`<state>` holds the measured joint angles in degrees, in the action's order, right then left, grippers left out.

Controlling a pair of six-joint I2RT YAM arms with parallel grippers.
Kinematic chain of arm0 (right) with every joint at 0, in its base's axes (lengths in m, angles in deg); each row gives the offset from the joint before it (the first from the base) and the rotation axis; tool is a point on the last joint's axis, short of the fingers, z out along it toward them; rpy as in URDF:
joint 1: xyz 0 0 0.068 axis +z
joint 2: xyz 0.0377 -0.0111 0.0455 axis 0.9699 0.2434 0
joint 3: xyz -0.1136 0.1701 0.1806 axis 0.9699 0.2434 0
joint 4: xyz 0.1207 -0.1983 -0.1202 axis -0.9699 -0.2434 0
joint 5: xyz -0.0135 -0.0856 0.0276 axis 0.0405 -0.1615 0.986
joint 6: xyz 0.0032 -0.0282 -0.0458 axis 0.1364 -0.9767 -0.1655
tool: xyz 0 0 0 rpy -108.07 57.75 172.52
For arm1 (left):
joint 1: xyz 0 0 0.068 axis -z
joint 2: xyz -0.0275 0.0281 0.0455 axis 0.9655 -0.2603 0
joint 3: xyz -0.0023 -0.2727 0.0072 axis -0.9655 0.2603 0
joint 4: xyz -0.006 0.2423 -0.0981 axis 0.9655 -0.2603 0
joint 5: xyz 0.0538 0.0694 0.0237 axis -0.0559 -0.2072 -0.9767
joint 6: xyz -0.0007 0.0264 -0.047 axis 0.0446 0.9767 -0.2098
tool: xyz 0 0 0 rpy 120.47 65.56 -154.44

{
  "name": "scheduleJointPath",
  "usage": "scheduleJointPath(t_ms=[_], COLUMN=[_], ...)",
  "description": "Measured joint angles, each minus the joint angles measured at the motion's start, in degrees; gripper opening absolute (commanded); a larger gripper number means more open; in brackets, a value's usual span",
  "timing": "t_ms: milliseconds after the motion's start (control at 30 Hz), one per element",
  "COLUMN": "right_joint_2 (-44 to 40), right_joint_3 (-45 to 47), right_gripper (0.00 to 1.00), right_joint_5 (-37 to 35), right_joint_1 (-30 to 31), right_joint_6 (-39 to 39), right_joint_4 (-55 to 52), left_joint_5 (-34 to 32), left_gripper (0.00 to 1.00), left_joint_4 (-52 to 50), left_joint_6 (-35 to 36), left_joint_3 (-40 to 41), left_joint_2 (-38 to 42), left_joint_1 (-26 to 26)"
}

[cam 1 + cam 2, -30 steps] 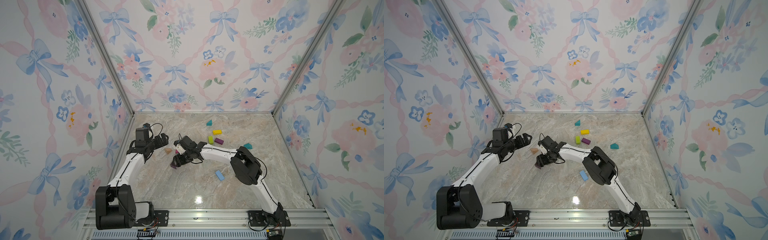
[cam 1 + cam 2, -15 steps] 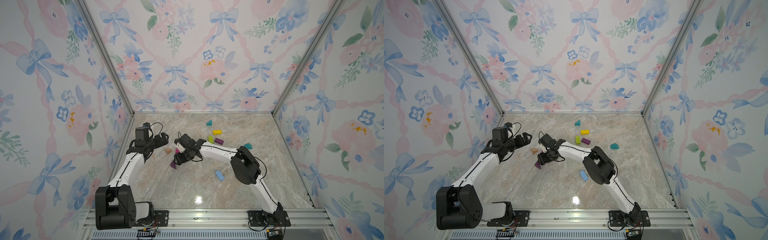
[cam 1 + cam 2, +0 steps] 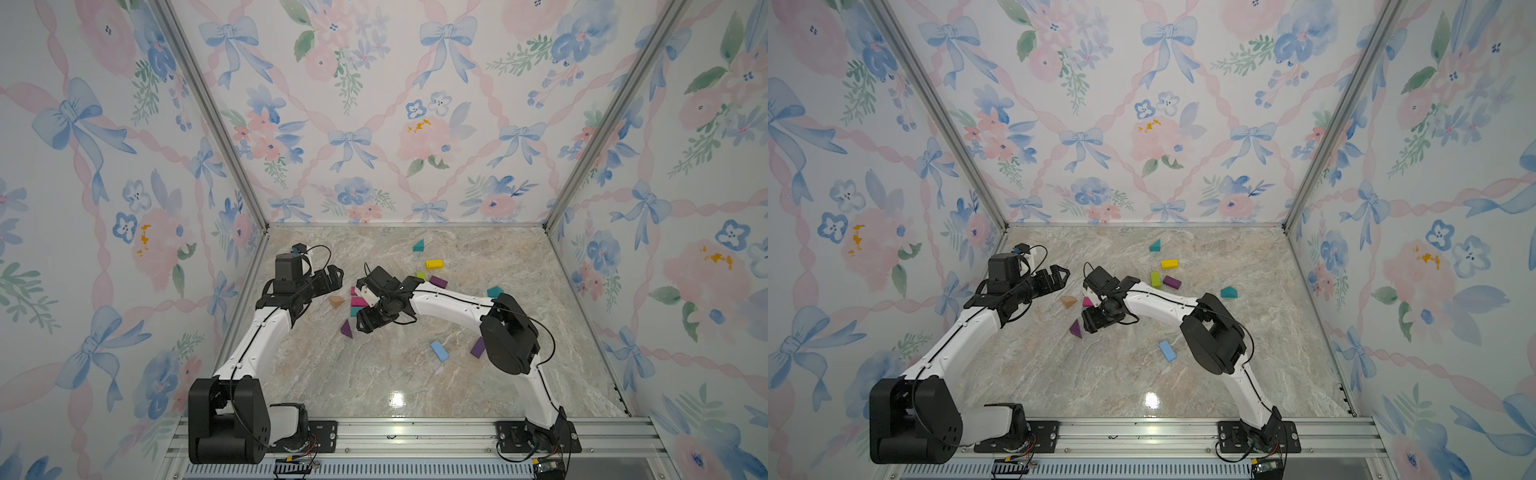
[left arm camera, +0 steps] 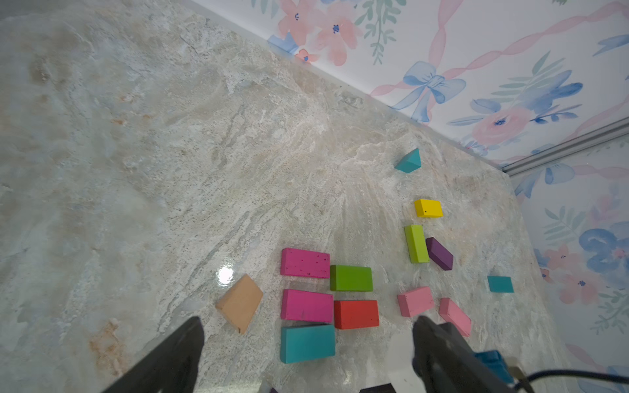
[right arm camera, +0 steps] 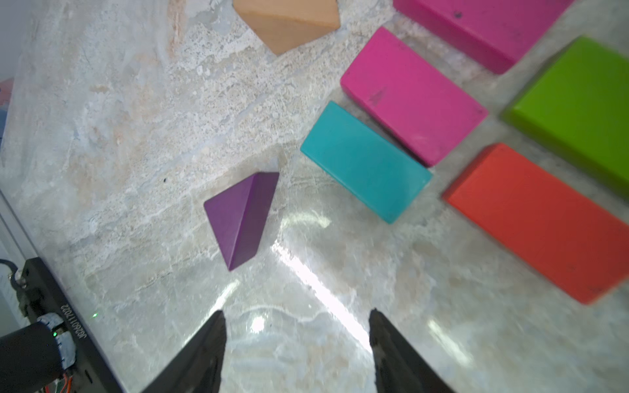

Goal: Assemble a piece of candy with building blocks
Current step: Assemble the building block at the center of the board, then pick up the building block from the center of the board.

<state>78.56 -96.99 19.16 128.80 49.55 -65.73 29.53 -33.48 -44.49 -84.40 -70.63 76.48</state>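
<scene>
**Leaving the purple prism beside the brick cluster**

The right gripper (image 5: 296,311) hovers over bare table (image 3: 415,374), jaws parted and holding nothing. The purple prism (image 5: 240,217) lies ahead of its fingertips, tip just beside a corner of the teal brick (image 5: 364,161), not touching. The left gripper (image 4: 308,321) stands fully spread and empty above the cluster, near the table's left edge.

Probable step: move away from the prism, already set down. Keep the gripper clear, so the magenta bricks (image 5: 413,95) and red brick (image 5: 541,221) stay aligned.

No container is in view; all blocks lie directly on the table.
</scene>
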Motion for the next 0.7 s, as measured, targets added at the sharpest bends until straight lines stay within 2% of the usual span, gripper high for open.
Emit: scheduleJointPath(t_ms=[133,267,367,433,533,700], right_joint_2=[-11.41,-17.64,-16.87,-15.1,-11.08,-3.21], right_joint_3=[7.52,14.21,16.92,17.27,16.39,12.17], right_gripper=[0.82,0.91,0.93,0.93,0.93,0.86], right_joint_5=[-1.95,-4.57,-6.64,-7.69,-8.04,-8.52], right_joint_1=[-2.45,-10.29,-15.56,-17.07,-17.05,-16.65], right_joint_6=[-1.6,-3.06,-3.52,-3.5,-3.39,-3.06], right_joint_4=[-0.85,-0.9,-1.05,-1.22,-1.03,-0.92], left_joint_5=[1.7,2.32,2.45,2.16,1.36,0.28], left_gripper=[0.98,0.98,0.98,0.98,0.98,0.98], left_joint_4=[0.2,0.2,0.24,0.22,0.22,0.52], left_joint_6=[-0.07,-0.17,-0.33,-0.46,-0.52,-0.52], left_joint_3=[0.22,1.25,1.97,2.51,3.3,3.45], left_joint_2=[1.42,2.67,3.15,3.13,2.97,2.36], left_joint_1=[3.45,10.47,15.34,16.79,17.64,19.04])
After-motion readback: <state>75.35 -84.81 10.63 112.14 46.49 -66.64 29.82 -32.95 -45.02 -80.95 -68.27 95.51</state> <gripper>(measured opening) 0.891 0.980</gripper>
